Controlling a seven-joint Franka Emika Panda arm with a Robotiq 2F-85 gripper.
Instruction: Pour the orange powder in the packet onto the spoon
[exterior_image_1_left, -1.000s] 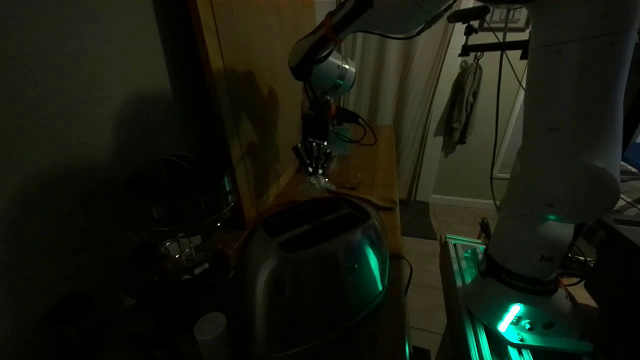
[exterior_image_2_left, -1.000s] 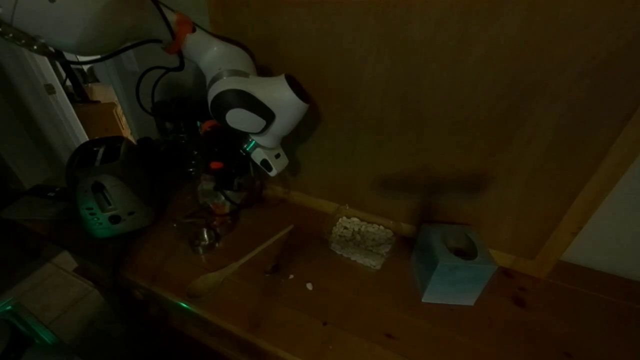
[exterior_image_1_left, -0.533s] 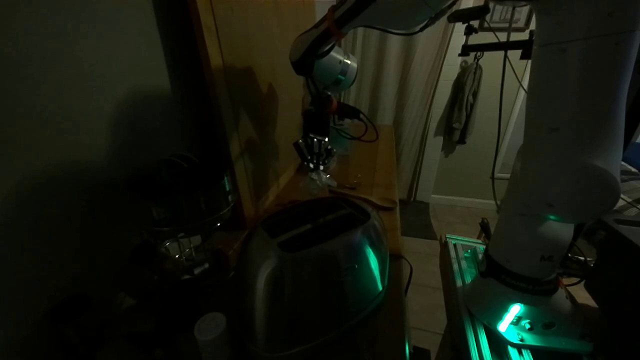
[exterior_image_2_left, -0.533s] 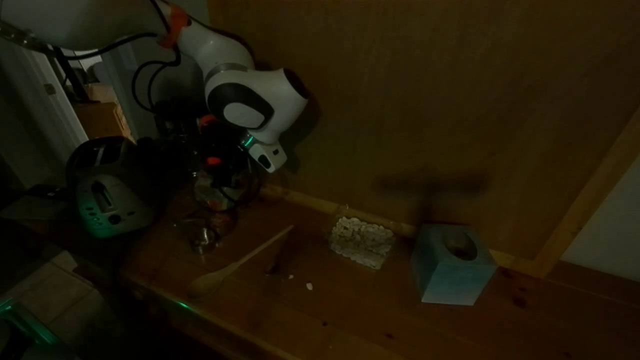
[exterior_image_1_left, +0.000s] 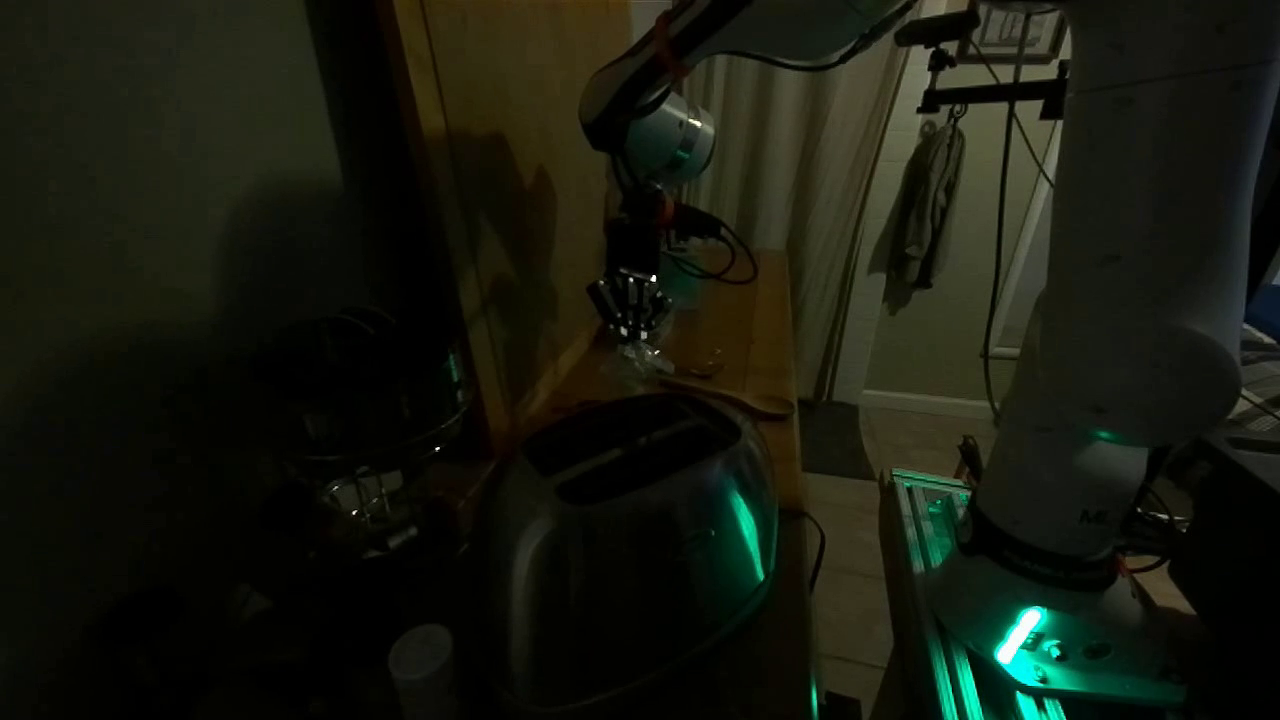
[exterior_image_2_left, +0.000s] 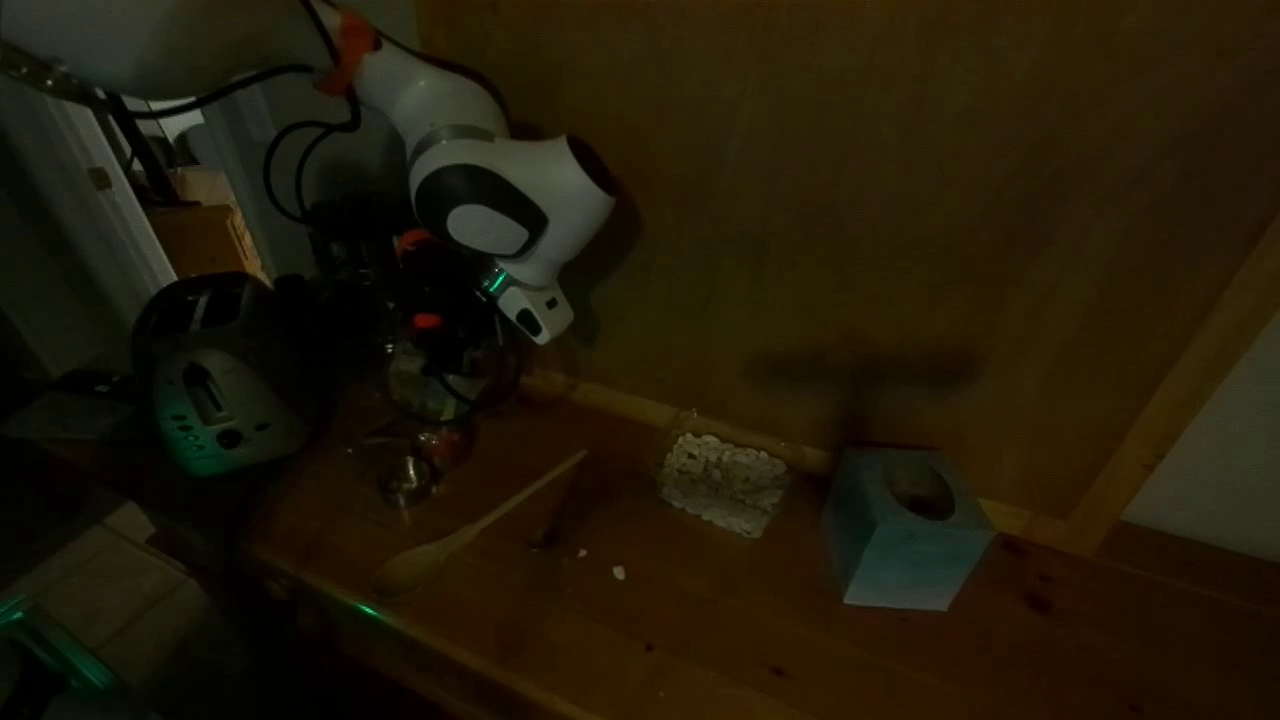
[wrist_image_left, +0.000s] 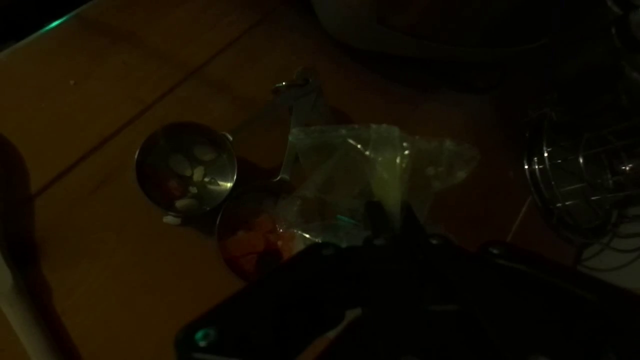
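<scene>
Jaws pinch packet (wrist_image_left: 335, 182); powder (wrist_image_left: 252, 242) now in measuring spoon (wrist_image_left: 242, 205).

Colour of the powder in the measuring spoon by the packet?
The powder looks orange-red in this dim light; best seen in the wrist view.

I hold the packet (wrist_image_left: 340, 172) pinched; it is clear, creased and suspended over the spoon (wrist_image_left: 288, 162). The spoon is metal, bowl up, handle toward the top of the wrist view. Orange powder (wrist_image_left: 252, 239) lies in the bowl, partly behind the packet. In this dim light, I cannot confirm the packet's contents.
</scene>
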